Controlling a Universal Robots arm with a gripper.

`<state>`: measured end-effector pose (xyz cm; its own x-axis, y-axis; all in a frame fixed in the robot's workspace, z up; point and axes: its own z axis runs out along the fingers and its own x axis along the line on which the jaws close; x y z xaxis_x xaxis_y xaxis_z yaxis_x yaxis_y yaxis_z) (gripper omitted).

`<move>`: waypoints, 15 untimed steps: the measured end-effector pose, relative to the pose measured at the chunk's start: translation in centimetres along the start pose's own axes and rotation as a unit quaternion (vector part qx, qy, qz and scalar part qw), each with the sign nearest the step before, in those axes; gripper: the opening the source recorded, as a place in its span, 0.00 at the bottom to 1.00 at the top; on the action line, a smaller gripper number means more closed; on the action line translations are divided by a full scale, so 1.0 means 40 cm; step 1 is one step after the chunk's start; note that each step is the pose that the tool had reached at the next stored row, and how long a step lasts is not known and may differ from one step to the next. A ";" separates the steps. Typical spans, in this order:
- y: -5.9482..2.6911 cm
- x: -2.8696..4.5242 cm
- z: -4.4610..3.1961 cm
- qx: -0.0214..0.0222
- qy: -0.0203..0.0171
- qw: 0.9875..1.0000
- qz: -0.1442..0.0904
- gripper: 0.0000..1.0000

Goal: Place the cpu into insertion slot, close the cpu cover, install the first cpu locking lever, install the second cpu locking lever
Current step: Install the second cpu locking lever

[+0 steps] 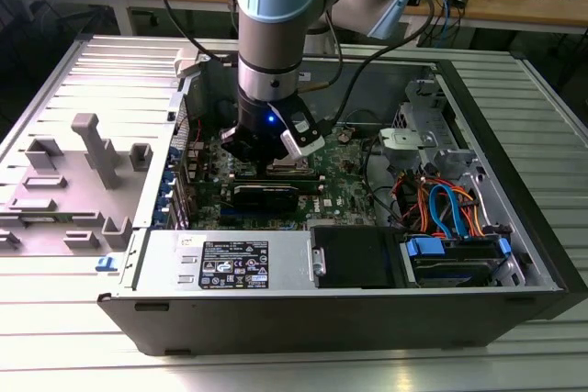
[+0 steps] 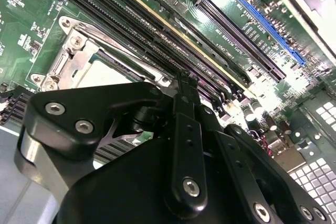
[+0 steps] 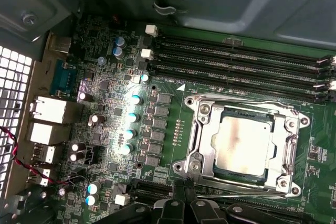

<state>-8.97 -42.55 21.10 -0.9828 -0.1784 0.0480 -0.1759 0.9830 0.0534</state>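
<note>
The cpu (image 3: 244, 142), a dull silver square, lies flat in the insertion slot (image 3: 195, 153) on the green board. The cpu cover (image 3: 287, 150), a silvery frame, lies down around the chip. In the second wrist view the cpu (image 2: 100, 73) shows through the cover (image 2: 79, 59), and a thin metal lever (image 2: 115, 48) runs along the socket's edge by the black memory slots. My gripper (image 2: 184, 85) is shut with nothing between its fingers, its tips just beside that edge of the socket. In the exterior view the gripper (image 1: 276, 161) hangs low over the motherboard inside the case.
Long black memory slots (image 3: 236, 61) flank the socket on two sides. Capacitors (image 3: 131, 116) and rear ports (image 3: 50, 111) stand beside it. The open case (image 1: 478, 309) holds a power supply (image 1: 230, 263), drive bays and cables (image 1: 450, 208). A grey fixture (image 1: 92, 149) stands on the exterior view's left.
</note>
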 end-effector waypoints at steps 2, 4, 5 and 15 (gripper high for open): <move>0.002 0.002 0.001 0.000 0.000 1.000 0.000 0.11; 0.004 0.003 0.003 0.000 0.000 1.000 0.000 0.11; 0.006 0.003 0.004 0.000 0.000 1.000 0.000 0.11; 0.019 0.003 0.006 -0.002 0.000 1.000 0.000 0.11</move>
<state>-9.23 -41.80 20.90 -0.9828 -0.1786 0.0475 -0.1759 0.9828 0.0565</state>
